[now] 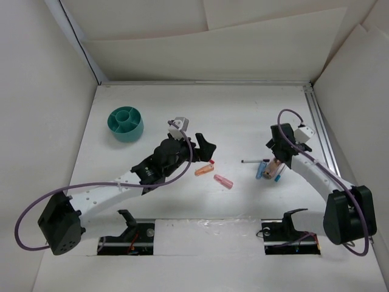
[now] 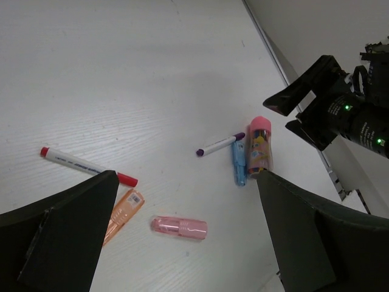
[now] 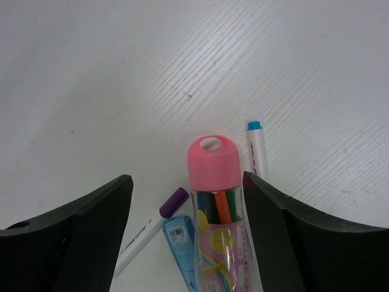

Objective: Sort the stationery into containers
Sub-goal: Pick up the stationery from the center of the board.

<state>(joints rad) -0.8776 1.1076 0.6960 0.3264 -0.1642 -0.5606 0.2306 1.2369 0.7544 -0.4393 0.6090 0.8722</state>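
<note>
The teal cup (image 1: 126, 123) stands at the back left, away from both arms. My left gripper (image 1: 205, 148) (image 2: 186, 176) hangs open above a short pink piece (image 2: 179, 227), an orange piece (image 2: 123, 208) and a white pen with red ends (image 2: 85, 166). My right gripper (image 1: 281, 151) (image 3: 185, 179) is open and straddles a clear tube with a pink cap (image 3: 217, 194), which holds coloured sticks and lies on the table close to the right finger (image 3: 292, 231). Beside the tube lie a purple-tipped pen (image 3: 152, 225), a light-blue piece (image 3: 181, 240) and a blue-capped pen (image 3: 258, 149).
White walls enclose the table on three sides, and a metal rail (image 1: 319, 125) runs along the right edge near the right arm. Two black mounts (image 1: 130, 226) (image 1: 285, 228) sit at the near edge. In the left wrist view, the right arm's wrist (image 2: 340, 109) shows at the far right.
</note>
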